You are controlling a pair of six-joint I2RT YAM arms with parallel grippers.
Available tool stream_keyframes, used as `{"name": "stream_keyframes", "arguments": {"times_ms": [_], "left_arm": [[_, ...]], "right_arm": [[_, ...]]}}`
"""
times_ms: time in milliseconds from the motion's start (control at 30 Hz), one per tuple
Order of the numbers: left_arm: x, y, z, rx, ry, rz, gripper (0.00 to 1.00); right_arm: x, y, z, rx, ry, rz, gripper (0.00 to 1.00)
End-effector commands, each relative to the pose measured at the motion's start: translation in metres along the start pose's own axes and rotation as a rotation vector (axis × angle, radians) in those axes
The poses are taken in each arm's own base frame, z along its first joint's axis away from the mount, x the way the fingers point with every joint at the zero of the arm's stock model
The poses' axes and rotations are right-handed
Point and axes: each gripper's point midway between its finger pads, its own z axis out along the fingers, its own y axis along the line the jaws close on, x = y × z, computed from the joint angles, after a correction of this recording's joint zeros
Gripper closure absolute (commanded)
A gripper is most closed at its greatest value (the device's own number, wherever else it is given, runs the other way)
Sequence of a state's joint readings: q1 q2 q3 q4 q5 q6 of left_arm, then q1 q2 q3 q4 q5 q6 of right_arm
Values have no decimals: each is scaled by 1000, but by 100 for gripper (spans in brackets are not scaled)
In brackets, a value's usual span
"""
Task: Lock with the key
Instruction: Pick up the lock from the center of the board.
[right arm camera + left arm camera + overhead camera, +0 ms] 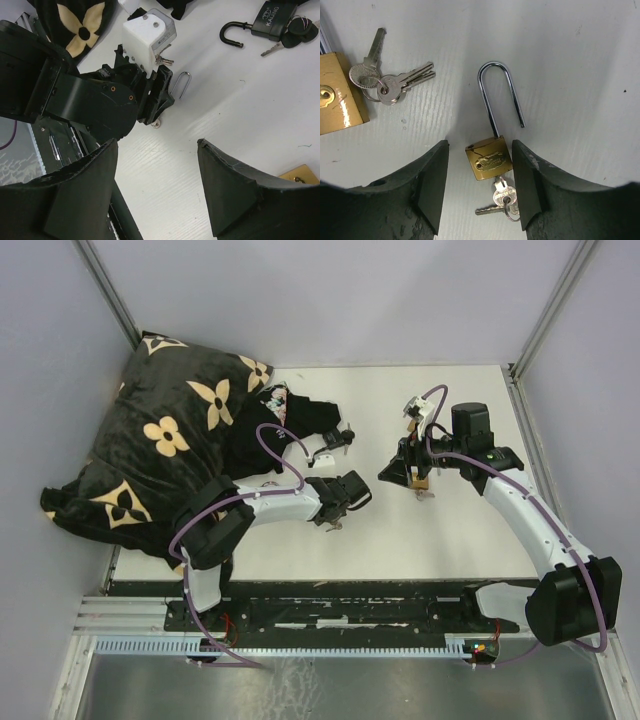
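My left claw (480, 146) stands part open, holding nothing, straddling the small brass padlock (488, 159) flat on the white counter (570, 60). Its long axis runs away from me: open steel shackle (495, 63) far, silver key (504, 196) near.

A small brass padlock (488, 159) lies flat on the white table (570, 60), about midway across and closer to its near edge. Its steel shackle (490, 85) stands open, one leg clear of the body. A key (502, 194) sits in the keyhole, with a second key on its ring.
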State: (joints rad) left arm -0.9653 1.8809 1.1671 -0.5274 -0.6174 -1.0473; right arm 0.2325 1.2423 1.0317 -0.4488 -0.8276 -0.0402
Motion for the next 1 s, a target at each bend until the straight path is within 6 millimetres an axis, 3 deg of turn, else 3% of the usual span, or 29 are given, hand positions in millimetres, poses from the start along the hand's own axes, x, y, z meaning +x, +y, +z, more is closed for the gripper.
{"name": "stream_keyframes", "arguments": {"times_ms": [0, 400, 567, 800, 967], "left_arm": [[-2, -12, -3, 17, -4, -65, 42], [2, -7, -5, 20, 1, -52, 53], [-1, -5, -13, 77, -23, -58, 64], [-23, -13, -34, 240, -111, -21, 74], [-33, -22, -66, 493, -199, 60, 79]], "right_arm": [[-14, 6, -5, -14, -54, -38, 27], [-15, 7, -6, -20, -62, -34, 27], [-15, 7, -5, -31, -63, -22, 27], [-13, 8, -4, -51, -58, -9, 27], [-8, 16, 1, -136, -44, 9, 28]]}}
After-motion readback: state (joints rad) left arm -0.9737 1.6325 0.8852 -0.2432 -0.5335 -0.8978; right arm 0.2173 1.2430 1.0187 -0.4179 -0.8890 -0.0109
